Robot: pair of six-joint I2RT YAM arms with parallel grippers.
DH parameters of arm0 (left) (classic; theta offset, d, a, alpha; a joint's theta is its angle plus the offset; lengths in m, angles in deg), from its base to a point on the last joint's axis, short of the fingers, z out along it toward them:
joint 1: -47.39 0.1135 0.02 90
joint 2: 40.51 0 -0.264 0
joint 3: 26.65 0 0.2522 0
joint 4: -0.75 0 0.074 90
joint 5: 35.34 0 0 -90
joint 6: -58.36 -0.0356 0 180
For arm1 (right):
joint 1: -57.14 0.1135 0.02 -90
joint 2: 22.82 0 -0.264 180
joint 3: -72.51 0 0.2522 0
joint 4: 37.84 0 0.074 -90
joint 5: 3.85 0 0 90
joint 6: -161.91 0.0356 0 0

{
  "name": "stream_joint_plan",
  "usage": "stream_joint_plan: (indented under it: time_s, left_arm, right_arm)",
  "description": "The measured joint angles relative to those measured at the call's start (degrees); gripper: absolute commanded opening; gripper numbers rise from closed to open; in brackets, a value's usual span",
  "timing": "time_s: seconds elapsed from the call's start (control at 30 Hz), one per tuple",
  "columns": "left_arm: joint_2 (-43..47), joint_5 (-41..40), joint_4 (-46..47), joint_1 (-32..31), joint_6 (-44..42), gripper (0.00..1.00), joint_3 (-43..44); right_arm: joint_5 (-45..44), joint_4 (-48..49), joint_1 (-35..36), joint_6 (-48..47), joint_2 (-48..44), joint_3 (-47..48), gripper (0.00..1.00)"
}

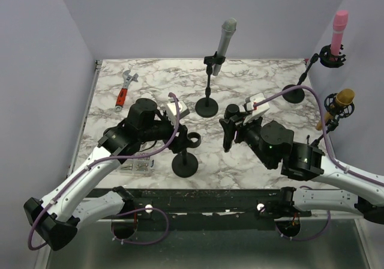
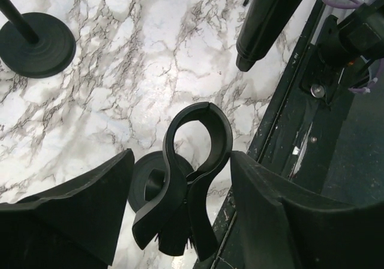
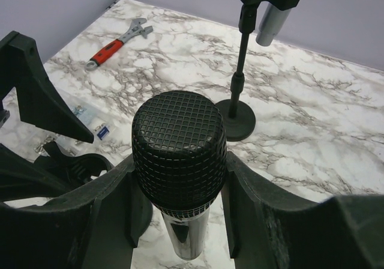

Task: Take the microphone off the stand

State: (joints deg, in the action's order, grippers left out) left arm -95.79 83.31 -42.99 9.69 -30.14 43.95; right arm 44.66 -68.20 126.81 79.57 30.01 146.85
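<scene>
Black microphone (image 3: 178, 155) is clamped between the right gripper (image 3: 178, 182) fingers, head above the jaws, clear of the stand clip (image 2: 198, 143). Left gripper (image 2: 182, 173) jaws are spread wide with the empty clip between them; contact unclear. Both arms bend inward over the marble table (image 1: 150, 83).

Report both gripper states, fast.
Left gripper: open, fingers either side of the empty stand clip, not gripping it.
Right gripper: closed on the black microphone.
</scene>
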Motion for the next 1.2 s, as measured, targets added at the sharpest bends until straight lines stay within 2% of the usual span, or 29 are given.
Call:
stream_joint_plan:
  time_s: [0.1, 0.2, 0.33, 0.4, 0.77, 0.97, 1.1, 1.2]
  left_arm:
    - [-0.7, -2.2, -0.2, -1.1, -0.2, 0.58, 1.1]
    - [-1.4, -4.9, -0.6, -2.9, -0.7, 0.57, 1.9]
    - [-3.0, -8.8, -1.9, -5.4, -2.1, 0.64, 2.5]
    - [-3.7, -10.5, -2.9, -6.0, -2.5, 0.64, 2.5]
    - [-4.9, -16.6, -3.0, -7.4, -1.6, 0.36, 2.3]
    - [-6.7, -19.9, -3.5, -8.2, -0.1, 0.21, 4.1]
    - [-7.8, -24.0, -4.1, -8.2, 0.2, 0.16, 6.0]
    - [-8.6, -25.9, -4.9, -8.1, 1.1, 0.06, 7.4]
  right_arm:
    - [0.0, 0.0, 0.0, 0.0, -0.2, 0.0, 0.05]
    - [0.0, 0.0, 0.0, 0.1, -0.3, 0.0, 0.05]
    - [0.0, 0.0, 0.0, 0.3, -1.1, -0.5, 0.06]
    - [0.0, 0.0, 0.0, 0.3, -1.8, -1.0, 0.06]
    - [0.0, 0.1, 0.0, 0.5, -3.7, -2.3, 0.07]
    - [0.0, 0.0, 0.0, 0.9, -4.7, -3.5, 0.08]
    - [0.0, 0.0, 0.0, 0.9, -5.9, -3.9, 0.08]
    - [0.0, 0.0, 0.0, 1.0, -7.0, -3.9, 0.08]
